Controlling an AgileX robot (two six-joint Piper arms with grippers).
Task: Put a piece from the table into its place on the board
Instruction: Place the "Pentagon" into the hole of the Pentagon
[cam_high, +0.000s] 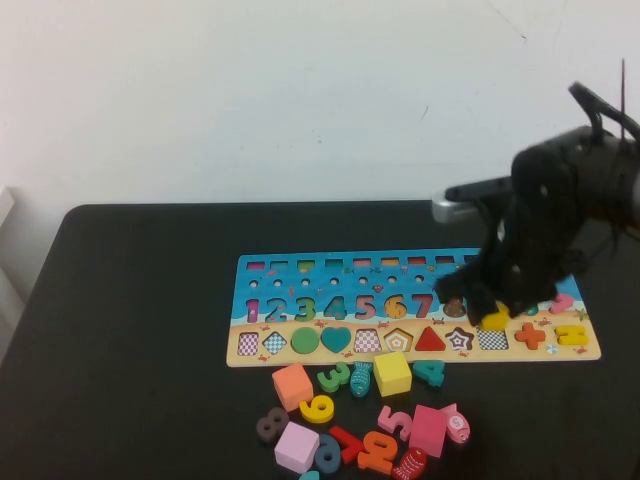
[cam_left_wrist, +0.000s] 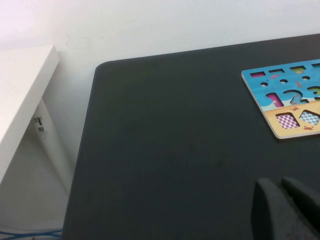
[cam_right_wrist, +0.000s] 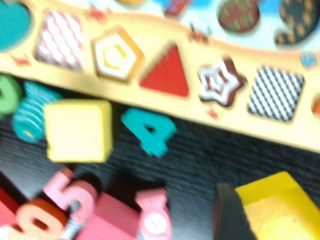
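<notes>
Your right gripper (cam_high: 497, 312) hangs over the board (cam_high: 300, 352) at its right end, jaws part-way closed on the yellow piece (cam_right_wrist: 277, 210), clear of the table (cam_high: 130, 330). The piece looks light, stiff and smooth-edged wood, so hold it by opposite flat edges. Left gripper (cam_left_wrist: 286, 210) sits parked far left, fingers together.

- High view: raised on robot's side, angled down over table (cam_high: 130, 330) and board (cam_high: 410, 305).
- Left wrist: low, looking across table toward board's left end.
- Right wrist: close above board's shape row, shared with high view.
</notes>
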